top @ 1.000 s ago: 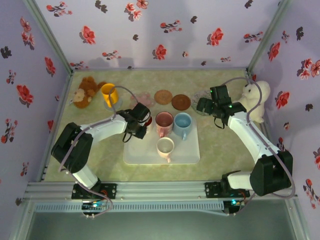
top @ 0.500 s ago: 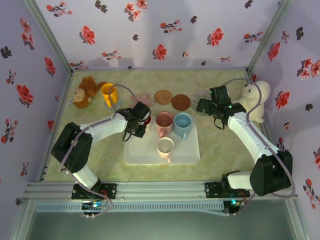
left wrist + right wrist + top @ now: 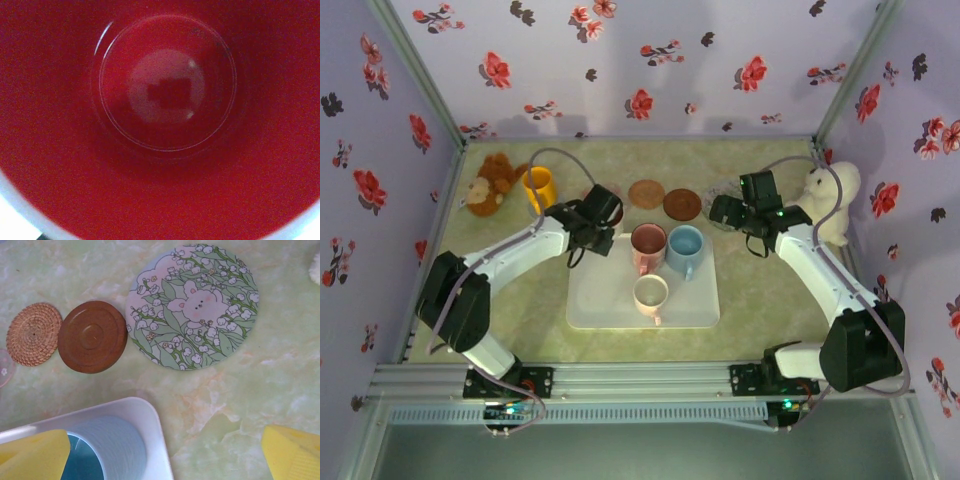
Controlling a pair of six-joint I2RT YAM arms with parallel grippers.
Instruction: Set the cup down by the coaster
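1. The table (image 3: 750,290) is bare left and right of the tray (image 3: 610,310); there is room to pass.
2. A pink cup (image 3: 647,245), blue cup (image 3: 684,245) and white cup (image 3: 650,293) fill the tray's middle.
3. Far side: flat coasters (image 3: 646,193) in the middle, a yellow cup (image 3: 538,187) and bear (image 3: 488,185) far left, a white toy (image 3: 835,200) far right.

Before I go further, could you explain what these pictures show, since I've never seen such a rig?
Two arms with two-finger grippers stand at a table's near edge. One picture is taken from above and behind, the others from each wrist. The left gripper appears to grip a red cup, which its camera looks into. The right gripper is open near a flowered coaster. A white tray holds a pink cup, blue cup and cream cup; around lie a woven coaster, wooden coaster, yellow cup, brown plush and white plush.
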